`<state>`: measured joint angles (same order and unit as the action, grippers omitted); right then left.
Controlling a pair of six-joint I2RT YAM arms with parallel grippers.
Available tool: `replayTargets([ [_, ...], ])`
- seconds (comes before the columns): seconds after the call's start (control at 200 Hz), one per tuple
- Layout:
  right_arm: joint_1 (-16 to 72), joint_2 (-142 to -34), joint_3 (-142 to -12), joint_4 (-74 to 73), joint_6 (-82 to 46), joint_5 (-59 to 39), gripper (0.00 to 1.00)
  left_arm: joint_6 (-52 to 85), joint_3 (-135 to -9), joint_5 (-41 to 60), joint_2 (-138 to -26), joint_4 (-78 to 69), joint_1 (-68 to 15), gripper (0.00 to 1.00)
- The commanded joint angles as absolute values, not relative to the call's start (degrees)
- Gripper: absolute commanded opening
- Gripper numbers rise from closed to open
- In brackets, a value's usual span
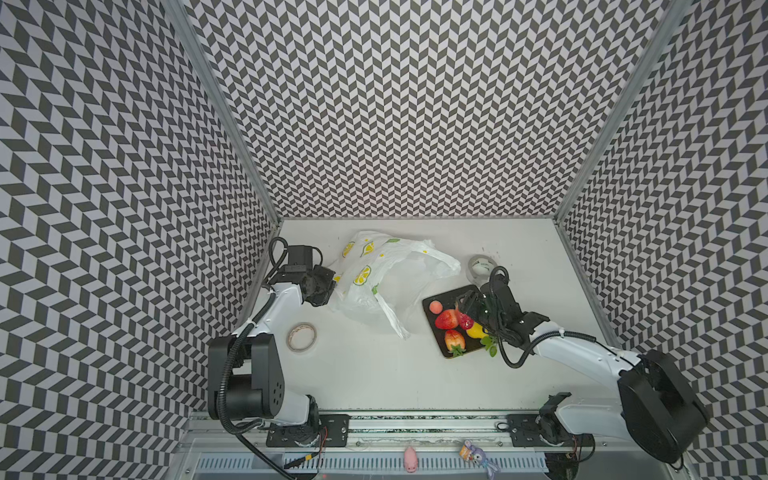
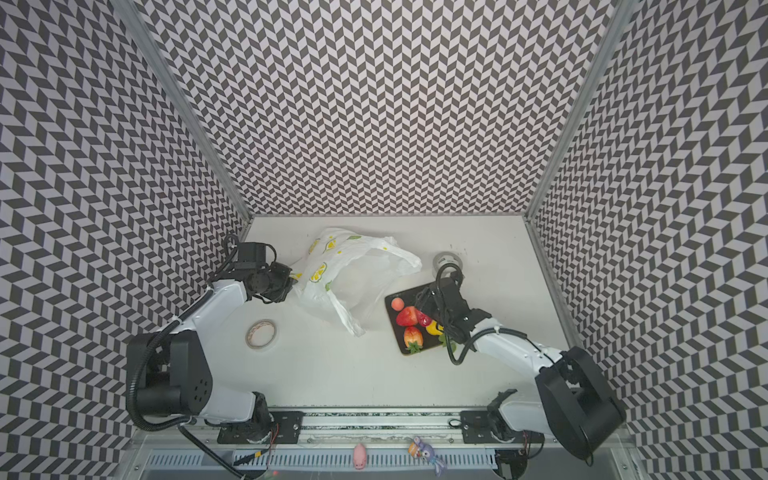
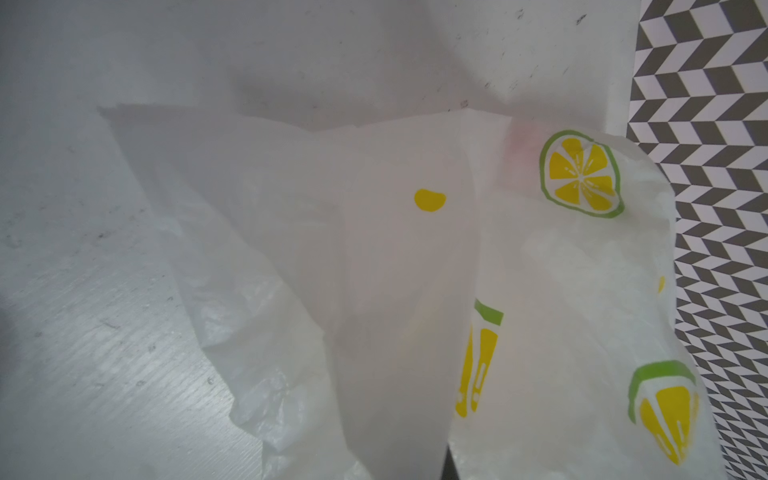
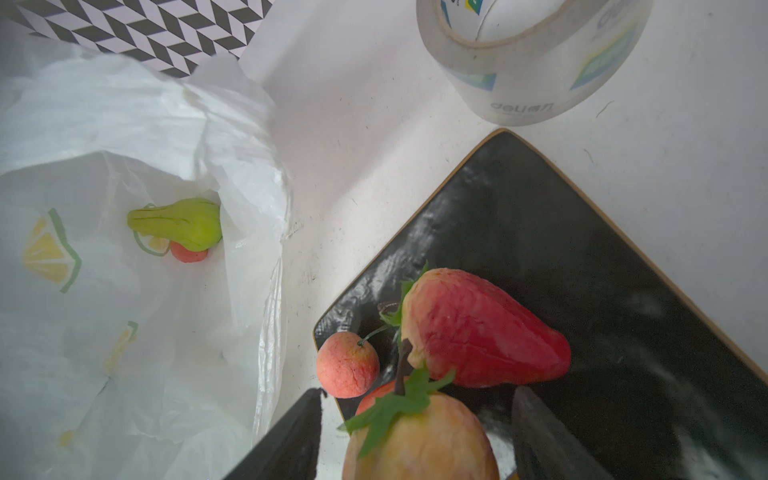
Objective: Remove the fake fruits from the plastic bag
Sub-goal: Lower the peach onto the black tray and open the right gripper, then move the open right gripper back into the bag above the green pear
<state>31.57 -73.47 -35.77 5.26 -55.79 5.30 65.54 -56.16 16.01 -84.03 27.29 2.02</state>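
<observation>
The plastic bag (image 1: pixel 386 274) lies crumpled at the back of the table, its mouth facing the dark tray (image 1: pixel 446 298). My left gripper (image 1: pixel 327 286) is shut on the bag's left edge; in the left wrist view the bag (image 3: pixel 415 270) hides the jaws. A green pear (image 4: pixel 178 222) and a small peach (image 4: pixel 189 252) lie inside the bag (image 4: pixel 124 166). My right gripper (image 4: pixel 417 399) stands open over the tray (image 4: pixel 582 257), its fingers apart from the yellow-red apple (image 4: pixel 419 440) between them. Strawberries (image 1: pixel 446 319), a peach (image 1: pixel 435 306) and a lemon (image 1: pixel 477 331) lie on the tray.
A roll of clear tape (image 1: pixel 482 266) stands just behind the tray. A flat tape roll (image 1: pixel 301 337) lies in front of the left arm. Patterned walls close the table on three sides. Two small toys (image 1: pixel 410 459) sit on the front rail.
</observation>
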Motion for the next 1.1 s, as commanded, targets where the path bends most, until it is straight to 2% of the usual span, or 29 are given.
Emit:
replayTargets([
  [0.0,31.3,-70.35,-37.48,6.27,-55.66,6.61,0.73,64.23,-58.09,14.37,-84.62,27.95,2.2,0.0],
  [0.335,31.23,-63.71,-37.74,13.54,-54.3,10.43,0.72,62.76,-58.78,14.65,-84.72,27.68,2.08,0.0],
  [0.421,31.21,-60.82,-38.54,15.19,-51.54,11.18,0.7,62.12,-59.31,14.65,-84.73,27.95,1.94,0.0],
  [0.526,31.35,-58.62,-40.57,13.51,-45.73,7.5,0.64,61.91,-59.26,14.54,-84.51,27.96,1.93,0.0],
  [0.686,32.91,-64.89,-49.28,11.98,-41.39,-4.33,0.55,61.39,-58.67,15.0,-84.02,26.93,1.81,0.0],
  [0.881,38.74,-71.74,-50.78,2.37,-49.5,-15.38,0.42,60.31,-59.14,15.37,-83.8,27.24,1.7,0.0],
  [1.096,42.67,-79.74,-50.43,-5.39,-58.86,-18.86,0.3,59.46,-60.03,15.48,-84.34,27.31,1.69,0.0],
])
